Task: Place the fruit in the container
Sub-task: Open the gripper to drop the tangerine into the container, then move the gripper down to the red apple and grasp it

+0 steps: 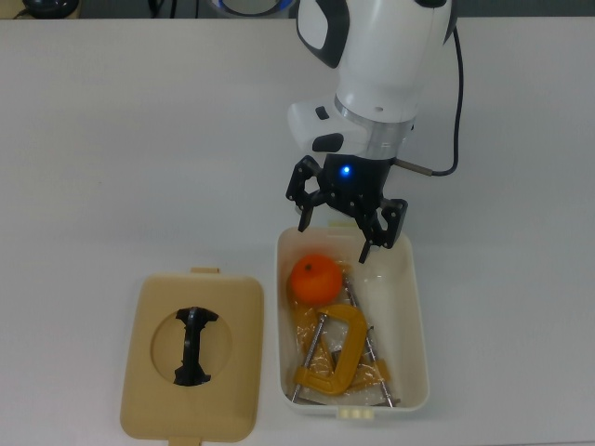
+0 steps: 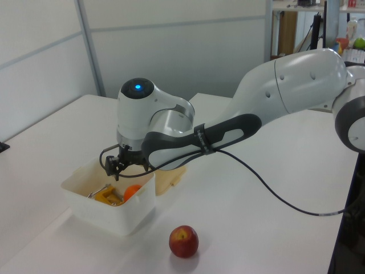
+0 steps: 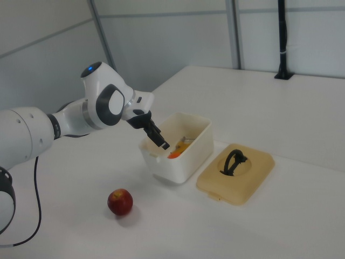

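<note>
Done: mandarin (image 1: pixel 315 278) lies in container (image 1: pixel 414 307).
Left: apple (image 2: pixel 183 241) on tabletop (image 2: pixel 256 217).
Tool (image 1: pixel 345 227): spread, empty.

We see the white arm reaching in from the top view's upper edge, its wrist bent downward and a blue light lit on the hand. The black pincer (image 1: pixel 345 223) points down with its two fingers (image 1: pixel 302 198) spread wide apart and holding nothing. In the left view the forearm stretches leftward from the left view's right.
</note>
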Controlling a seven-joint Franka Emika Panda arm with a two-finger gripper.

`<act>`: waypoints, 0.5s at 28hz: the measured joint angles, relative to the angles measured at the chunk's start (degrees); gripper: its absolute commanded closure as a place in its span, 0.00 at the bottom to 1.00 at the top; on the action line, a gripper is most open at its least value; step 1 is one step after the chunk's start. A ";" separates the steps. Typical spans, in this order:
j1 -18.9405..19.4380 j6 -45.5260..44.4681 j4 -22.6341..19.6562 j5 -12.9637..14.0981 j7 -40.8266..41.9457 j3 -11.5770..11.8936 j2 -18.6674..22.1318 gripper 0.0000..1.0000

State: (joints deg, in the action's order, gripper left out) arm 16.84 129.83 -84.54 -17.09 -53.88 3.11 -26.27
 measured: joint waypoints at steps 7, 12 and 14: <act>0.11 -8.69 -3.06 2.97 12.46 -0.96 4.13 0.00; 0.53 -13.01 -9.03 4.67 18.73 -3.07 8.76 0.00; 0.87 -13.30 -10.83 4.69 19.02 -3.97 9.68 0.00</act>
State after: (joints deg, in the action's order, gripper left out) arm 17.72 116.53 -95.37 -12.40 -34.86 -0.86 -16.60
